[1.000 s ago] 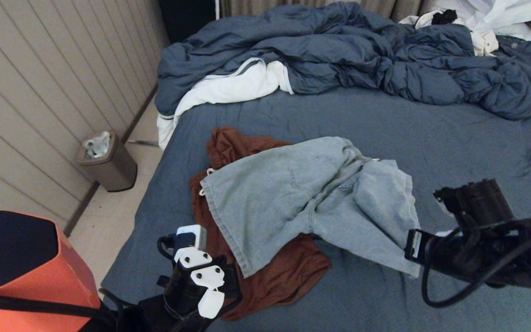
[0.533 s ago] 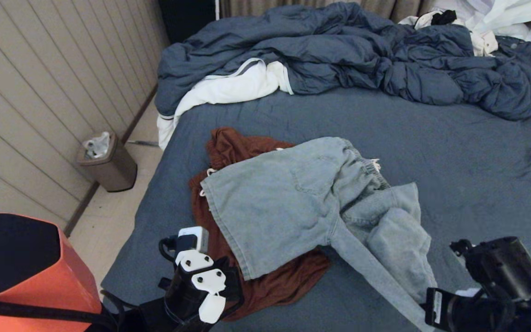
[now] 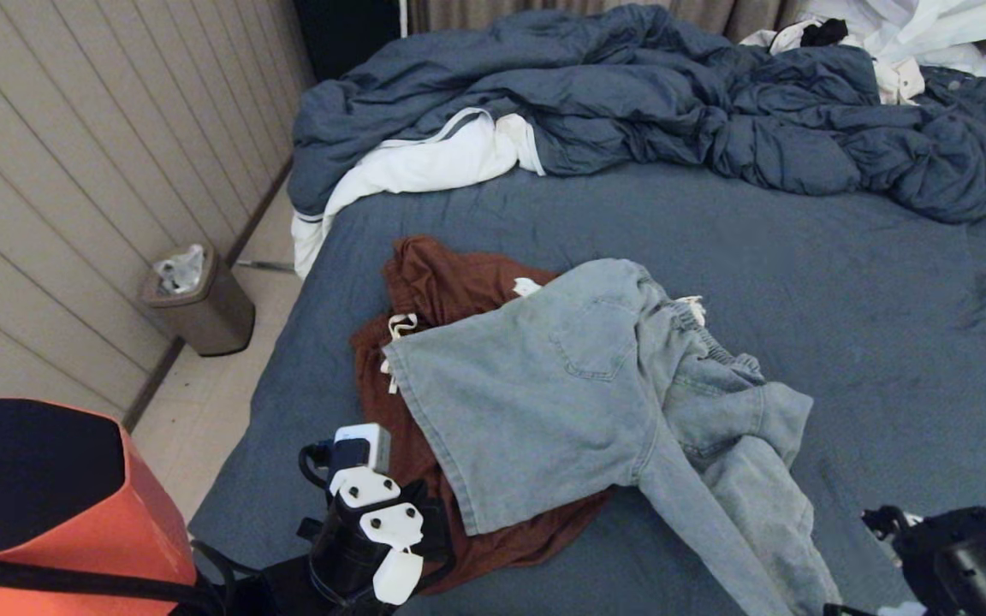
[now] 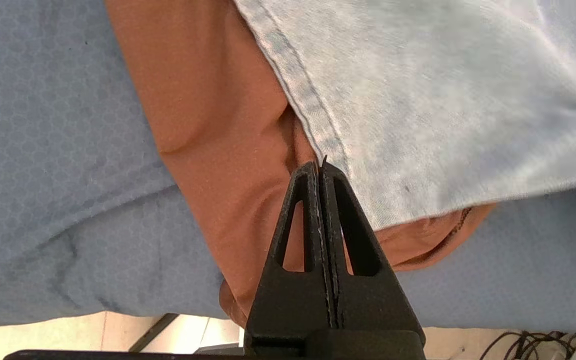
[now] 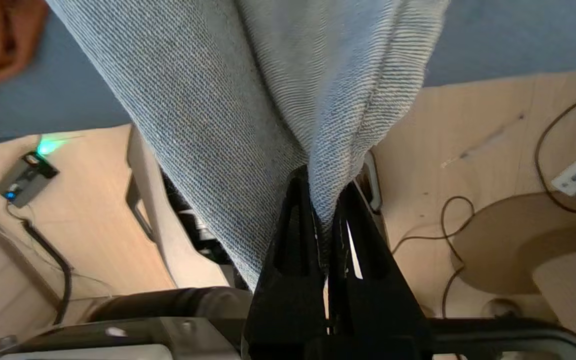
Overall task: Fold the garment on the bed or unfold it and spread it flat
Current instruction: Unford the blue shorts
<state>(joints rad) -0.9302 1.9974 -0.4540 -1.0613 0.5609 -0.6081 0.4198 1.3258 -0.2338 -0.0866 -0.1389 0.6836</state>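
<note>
Right gripper (image 5: 324, 200) clamped on denim shorts (image 3: 561, 393), left gripper (image 4: 319, 167) closed, slate-blue bed (image 3: 844, 282), panelled wall (image 3: 74, 171)

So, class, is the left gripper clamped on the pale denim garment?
No: the left gripper is shut with nothing between its fingers, poised at the hem of the denim garment.

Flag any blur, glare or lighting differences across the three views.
Head view: dim and flat, no glare. Left wrist view: denim shorts smeared by blur, left gripper sharp. Right wrist view: brighter, denim weave crisp, a green light glowing on the floor.
</note>
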